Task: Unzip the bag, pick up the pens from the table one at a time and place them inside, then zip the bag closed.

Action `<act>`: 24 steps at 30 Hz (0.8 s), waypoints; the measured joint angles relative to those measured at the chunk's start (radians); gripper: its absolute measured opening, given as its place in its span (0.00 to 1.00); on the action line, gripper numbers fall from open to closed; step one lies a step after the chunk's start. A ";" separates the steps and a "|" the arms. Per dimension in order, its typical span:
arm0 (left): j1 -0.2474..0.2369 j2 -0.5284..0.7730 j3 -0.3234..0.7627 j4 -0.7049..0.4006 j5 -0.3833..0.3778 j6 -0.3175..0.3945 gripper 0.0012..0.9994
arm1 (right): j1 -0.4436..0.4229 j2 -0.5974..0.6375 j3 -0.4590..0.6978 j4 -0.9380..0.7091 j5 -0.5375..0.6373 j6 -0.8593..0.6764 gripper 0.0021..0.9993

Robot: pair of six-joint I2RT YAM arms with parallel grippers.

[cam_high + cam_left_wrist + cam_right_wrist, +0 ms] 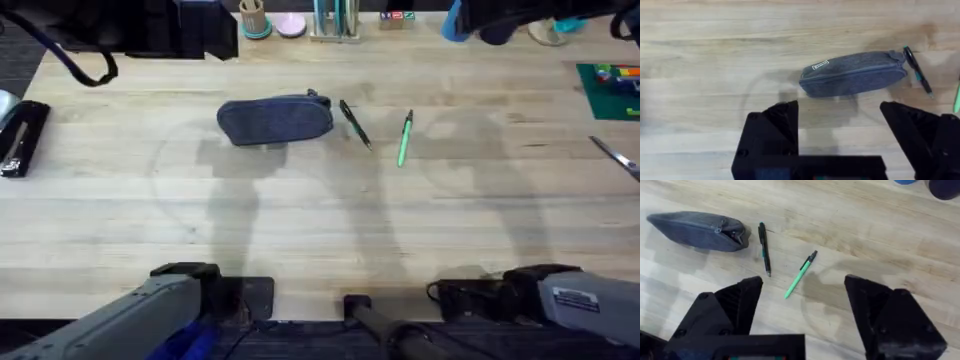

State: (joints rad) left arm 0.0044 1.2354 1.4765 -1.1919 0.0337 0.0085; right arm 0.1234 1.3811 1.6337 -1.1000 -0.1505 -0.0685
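Nearest, at the overhead's lower edge: both arm bases cut off by the frame. Left gripper (839, 132) spread wide above bare wood, nothing between its black fingers (771, 131). Right gripper (802, 312) likewise spread, pinching nothing.

Farther out, near the middle of the table (300, 220): the bag (275, 119), blue-grey, lying on its side, zipper partly open, pull at the end facing the pens; small label on its side unreadable. At about 3 o'clock from the bag, just beside its zipper end: the black pen (355, 125), lying aslant, whether touching the fabric cannot be told. Farther along at 3 o'clock, apart from the black one: the green pen (404, 139), dark at one end.

At the 9 o'clock edge: a black stapler-like object (22, 137), partly cut off. At 3 o'clock: scissors (615, 157) and a green mat (610, 92), both cropped. Along the far edge at 12 o'clock: cups and holders (255, 20), half out of frame, contents hard to make out; dark room beyond.
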 joint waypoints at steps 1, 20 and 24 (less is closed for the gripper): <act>0.000 0.000 0.000 0.000 0.000 0.016 0.99 | 0.000 0.000 0.000 0.000 0.000 0.000 1.00; 0.354 0.026 0.003 -0.112 0.483 0.635 0.99 | 0.000 0.000 0.000 0.000 0.000 0.000 1.00; 0.409 0.085 0.005 -0.189 0.563 0.827 0.99 | 0.000 0.000 0.000 0.000 0.000 0.000 1.00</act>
State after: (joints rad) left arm 0.4132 1.3206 1.4811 -1.3804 0.5963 0.8351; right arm 0.1234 1.3811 1.6337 -1.1000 -0.1505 -0.0687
